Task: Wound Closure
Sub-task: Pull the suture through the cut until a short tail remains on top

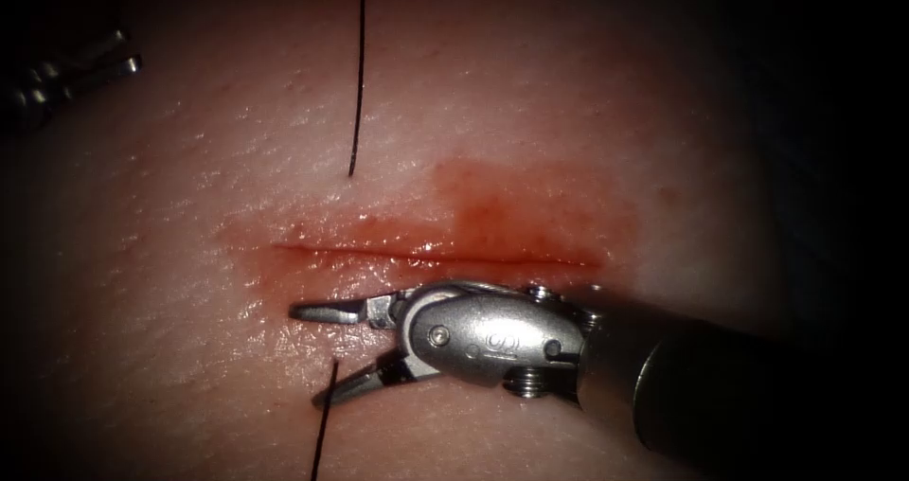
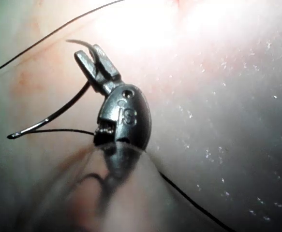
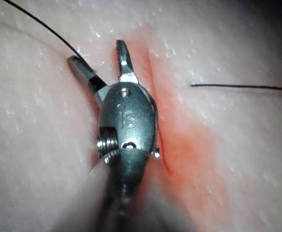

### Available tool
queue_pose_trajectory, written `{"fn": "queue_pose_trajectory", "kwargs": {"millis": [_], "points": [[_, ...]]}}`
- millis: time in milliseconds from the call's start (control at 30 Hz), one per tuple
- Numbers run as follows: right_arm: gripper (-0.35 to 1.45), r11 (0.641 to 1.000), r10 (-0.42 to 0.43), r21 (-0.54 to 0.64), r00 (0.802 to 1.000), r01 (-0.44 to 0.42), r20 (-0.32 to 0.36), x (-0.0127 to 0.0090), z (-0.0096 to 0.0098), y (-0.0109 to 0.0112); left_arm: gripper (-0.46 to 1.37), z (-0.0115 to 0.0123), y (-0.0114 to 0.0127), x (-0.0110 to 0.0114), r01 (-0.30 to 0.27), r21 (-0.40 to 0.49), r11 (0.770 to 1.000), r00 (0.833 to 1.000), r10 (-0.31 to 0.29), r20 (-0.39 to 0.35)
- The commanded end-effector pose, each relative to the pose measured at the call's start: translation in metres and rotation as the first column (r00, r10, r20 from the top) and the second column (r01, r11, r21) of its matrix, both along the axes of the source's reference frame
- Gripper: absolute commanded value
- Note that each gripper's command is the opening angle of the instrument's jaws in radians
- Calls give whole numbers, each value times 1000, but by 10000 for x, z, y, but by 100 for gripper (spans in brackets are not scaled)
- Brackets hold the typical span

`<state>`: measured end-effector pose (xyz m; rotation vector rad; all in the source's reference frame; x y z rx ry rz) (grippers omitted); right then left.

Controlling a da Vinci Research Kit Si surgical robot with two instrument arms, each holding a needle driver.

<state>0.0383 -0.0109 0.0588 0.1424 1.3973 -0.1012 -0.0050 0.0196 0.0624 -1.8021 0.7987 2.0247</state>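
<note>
Tissue (image 1: 189,254) underlies right claw (image 1: 327,353), apart and empty; left claw (image 2: 93,58) clamps needle (image 2: 58,113).

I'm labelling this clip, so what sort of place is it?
Likely a bench suturing practice setup: tissue with a straight cut, the open right tool beside it holding nothing, and the left tool gripping a curved needle with thread, clear of the tissue.
</note>
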Motion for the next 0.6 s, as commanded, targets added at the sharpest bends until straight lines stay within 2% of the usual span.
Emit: {"fn": "queue_pose_trajectory", "kwargs": {"millis": [33,167,267,300,333,367,400,433,467,600], "points": [[137,1000,-5,-2,1000,5,-1,1,1,-1,-35,0,0,0,-5,1,1000,1000,5,-1],[131,1000,-7,-3,1000,7,-3,0,1,-2,-35,-1,0,0,-5,1,1000,1000,5,-1],[117,1000,-18,-1,1000,18,-11,-2,1,-2,-35,-1,0,0,-5,1,1000,1000,5,0],[107,1000,-28,2,999,28,-19,-2,1,-3,-35,-1,0,0,-5,1,1000,1000,5,0],[80,999,-44,4,999,44,-24,-3,1,-3,-35,-1,0,0,-5,1,1000,1000,5,0],[63,999,-52,4,998,52,-23,-3,1,-4,-35,-1,0,0,-5,1,1000,1000,5,0],[27,998,-68,5,997,68,-20,-4,1,-4,-35,-1,0,0,-5,1,1000,1000,5,0],[7,996,-85,6,996,85,-19,-4,1,-4,-35,-1,0,0,-5,1,1000,1000,5,0],[-35,992,-129,5,992,129,0,-5,1,-6,-35,-1,0,0,-5,1,1000,1000,5,0],[-35,989,-151,4,989,151,2,-8,1,-6,-35,-1,-1,1,-6,0,1000,1000,6,0]]}}
